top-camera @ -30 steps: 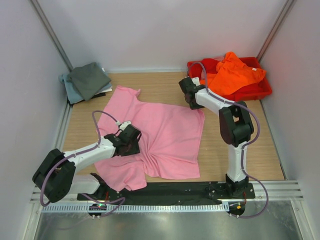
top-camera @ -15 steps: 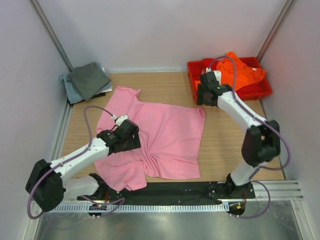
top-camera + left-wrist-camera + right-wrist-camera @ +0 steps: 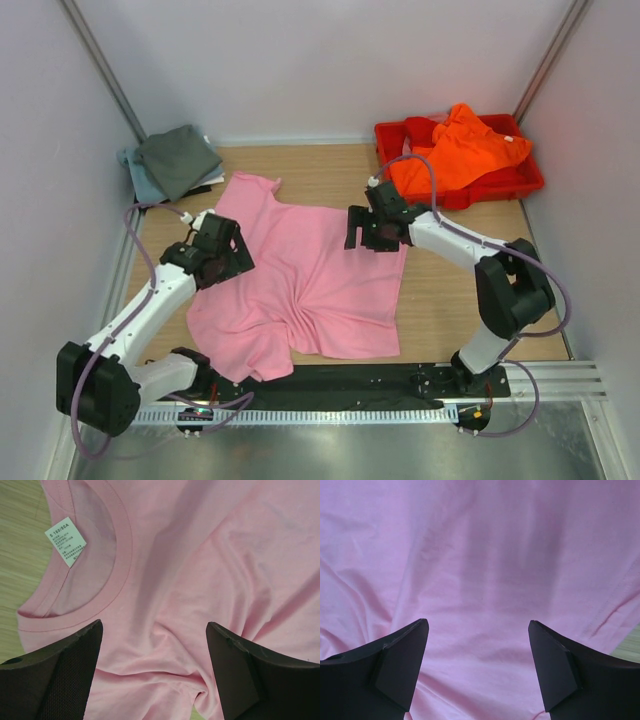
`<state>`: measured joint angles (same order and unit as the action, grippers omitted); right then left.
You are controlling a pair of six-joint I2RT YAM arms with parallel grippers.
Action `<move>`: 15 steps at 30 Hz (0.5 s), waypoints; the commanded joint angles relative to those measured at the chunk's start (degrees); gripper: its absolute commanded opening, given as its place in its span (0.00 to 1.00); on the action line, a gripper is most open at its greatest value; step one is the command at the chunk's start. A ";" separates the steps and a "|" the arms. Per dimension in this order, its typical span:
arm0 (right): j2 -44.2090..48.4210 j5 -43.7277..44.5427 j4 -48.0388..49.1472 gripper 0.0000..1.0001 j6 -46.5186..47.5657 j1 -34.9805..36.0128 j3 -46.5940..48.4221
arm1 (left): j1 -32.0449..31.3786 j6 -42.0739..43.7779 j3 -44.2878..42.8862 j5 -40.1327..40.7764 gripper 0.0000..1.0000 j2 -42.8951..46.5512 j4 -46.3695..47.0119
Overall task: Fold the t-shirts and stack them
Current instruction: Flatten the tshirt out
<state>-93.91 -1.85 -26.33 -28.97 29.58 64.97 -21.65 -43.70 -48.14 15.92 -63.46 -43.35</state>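
pink t-shirt (image 3: pixel 330 280) lies spread on counter (image 3: pixel 300 165), creased toward the near edge | my left gripper (image 3: pixel 155 645) spread beside the collar (image 3: pixel 120 555), right gripper (image 3: pixel 477 650) spread over cloth near an edge, both holding nothing | risk: pinching only one layer skews the fold; dragging deepens creases

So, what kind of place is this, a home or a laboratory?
Most likely a robot test cell in a laboratory, not a home. Plain white walls close in a wooden table, and the left arm and the right arm are bolted to a black rail at its near edge.
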 commanded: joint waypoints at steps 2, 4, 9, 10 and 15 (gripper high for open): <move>-2.67 -0.54 4.36 0.88 -1.71 -0.14 3.23 | 1.87 2.40 -1.69 -2.38 0.85 -2.89 0.46; -6.89 3.58 0.86 0.88 0.74 -0.49 6.65 | 3.28 2.13 -1.43 -4.84 0.84 -5.09 1.95; -13.40 7.38 -1.53 0.88 4.71 -5.93 12.28 | 4.25 1.87 -1.43 -6.96 0.82 -8.08 3.71; -14.89 6.86 -1.01 0.88 5.15 -8.12 12.55 | 4.25 1.95 -1.43 -6.87 0.82 -8.43 3.98; -19.90 7.46 -1.62 0.88 8.40 -13.58 16.06 | 4.25 2.48 -1.08 -6.08 0.81 -9.22 4.42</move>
<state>-112.01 3.07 -26.92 -23.88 18.59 77.69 -17.67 -42.54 -48.23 10.13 -72.31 -41.10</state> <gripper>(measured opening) 0.879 0.817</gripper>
